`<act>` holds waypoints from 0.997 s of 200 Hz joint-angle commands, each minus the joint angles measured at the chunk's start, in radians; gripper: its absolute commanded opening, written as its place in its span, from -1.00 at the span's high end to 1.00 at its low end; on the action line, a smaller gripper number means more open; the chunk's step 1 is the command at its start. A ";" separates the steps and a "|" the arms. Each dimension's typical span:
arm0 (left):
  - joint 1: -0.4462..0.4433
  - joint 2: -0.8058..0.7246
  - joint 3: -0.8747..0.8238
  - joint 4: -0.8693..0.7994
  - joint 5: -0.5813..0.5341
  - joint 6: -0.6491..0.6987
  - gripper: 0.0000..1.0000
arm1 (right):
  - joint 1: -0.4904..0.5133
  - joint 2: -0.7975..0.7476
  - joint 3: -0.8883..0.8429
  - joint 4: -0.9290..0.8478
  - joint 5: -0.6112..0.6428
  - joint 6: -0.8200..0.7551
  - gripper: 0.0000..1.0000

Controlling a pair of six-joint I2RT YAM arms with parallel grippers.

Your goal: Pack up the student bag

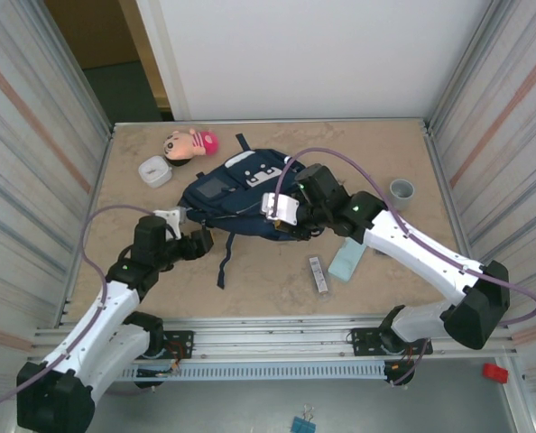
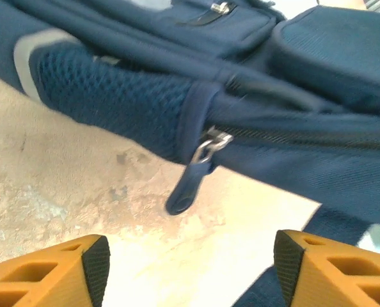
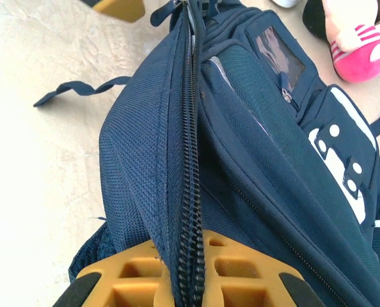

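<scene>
I hold the student bag [image 1: 236, 194] with my right gripper [image 3: 190, 281], and my left gripper [image 2: 190, 256] hangs open by the zip.

The bag lies in the middle of the table [image 1: 268, 293], between my two arms. My right gripper is pinched tight on the bag's top edge, and the closed zip runs between its fingers. My left gripper has its fingers spread wide with nothing in them. The zip pull [image 2: 190, 185] dangles just in front of it. A pink doll [image 1: 191, 142] and a white box [image 1: 155, 170] sit near the bag.

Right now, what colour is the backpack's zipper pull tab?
The pull tab is navy blue like the backpack, on a silver slider; clearest in left wrist view.
</scene>
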 commanded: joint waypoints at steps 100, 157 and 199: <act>0.009 0.139 -0.142 0.571 0.026 0.241 0.05 | -0.032 -0.020 0.083 0.048 -0.073 -0.006 1.00; 0.009 0.179 -0.096 0.549 0.141 0.262 0.93 | -0.031 -0.018 0.067 0.053 -0.042 -0.003 1.00; 0.007 0.105 -0.069 0.486 0.281 0.249 1.00 | -0.031 -0.017 0.030 0.110 0.014 0.050 1.00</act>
